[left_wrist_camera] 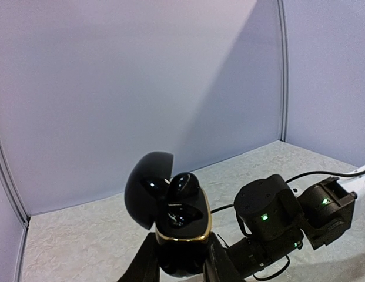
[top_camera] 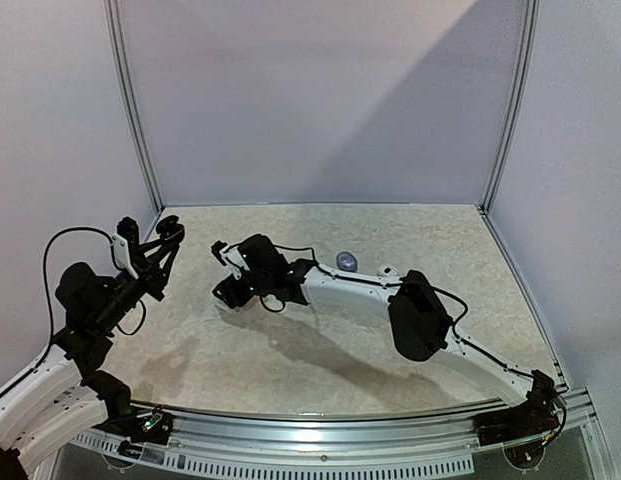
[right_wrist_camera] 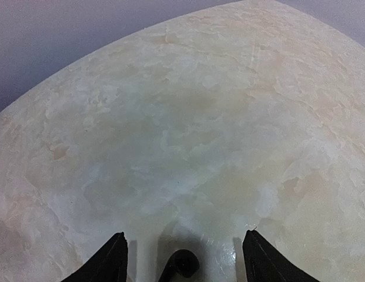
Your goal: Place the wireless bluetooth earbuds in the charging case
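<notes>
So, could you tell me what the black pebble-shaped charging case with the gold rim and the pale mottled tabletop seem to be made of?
Black pebble-shaped charging case: likely glossy moulded plastic; its lid carries sharp highlights.
Gold rim: metallic-looking, perhaps plated trim; it glints.
Pale mottled tabletop: marble-patterned, possibly stone or a printed laminate; smooth, with a soft sheen.

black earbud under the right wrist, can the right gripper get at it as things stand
Probably yes: the black earbud lies on the table, and the right gripper stands open on either side of it, with nothing in the way.
</notes>
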### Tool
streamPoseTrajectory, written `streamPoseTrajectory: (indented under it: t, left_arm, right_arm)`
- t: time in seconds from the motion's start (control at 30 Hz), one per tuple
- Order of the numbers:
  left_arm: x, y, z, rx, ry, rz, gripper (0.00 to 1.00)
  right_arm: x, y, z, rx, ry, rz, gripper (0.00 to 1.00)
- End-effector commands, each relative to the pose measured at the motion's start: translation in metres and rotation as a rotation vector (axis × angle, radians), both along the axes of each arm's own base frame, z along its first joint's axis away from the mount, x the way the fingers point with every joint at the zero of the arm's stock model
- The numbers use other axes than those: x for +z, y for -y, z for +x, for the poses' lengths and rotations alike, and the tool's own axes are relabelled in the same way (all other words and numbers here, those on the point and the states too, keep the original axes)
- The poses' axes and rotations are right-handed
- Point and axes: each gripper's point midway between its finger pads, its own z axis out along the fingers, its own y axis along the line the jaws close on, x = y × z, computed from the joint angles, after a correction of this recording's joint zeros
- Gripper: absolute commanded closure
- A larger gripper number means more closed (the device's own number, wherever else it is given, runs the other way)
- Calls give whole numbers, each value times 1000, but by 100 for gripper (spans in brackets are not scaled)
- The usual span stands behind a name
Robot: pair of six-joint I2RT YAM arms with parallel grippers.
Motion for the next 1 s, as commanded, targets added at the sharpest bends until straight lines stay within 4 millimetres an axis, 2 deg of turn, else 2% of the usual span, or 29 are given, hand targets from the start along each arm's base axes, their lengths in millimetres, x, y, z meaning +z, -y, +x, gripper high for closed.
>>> streamPoseTrajectory:
  t: [0.0,0.23,0.43,0.57,0.67,0.97]
  left_arm:
    - [3,-3,-1,5,27,2,100]
    - [8,-2,-5,-6,46,-2,100]
    - [6,-1,-6,-17,43,0,100]
    - [5,0,-6,-17,50,23,100]
    - [5,1,-7,-27,49,24,100]
    - [1,4,-8,-46,36,32,100]
  right_arm:
    - [-51,10,1,-13,13,-102,32]
    - [-69,15,-2,7,27,-155,42]
    - [-71,12,-19,67,12,-181,56]
    - [-71,16,-22,95,32,-214,66]
    - [-75,25,-25,106,39,-256,68]
    - [-58,37,-45,180,4,-280,87]
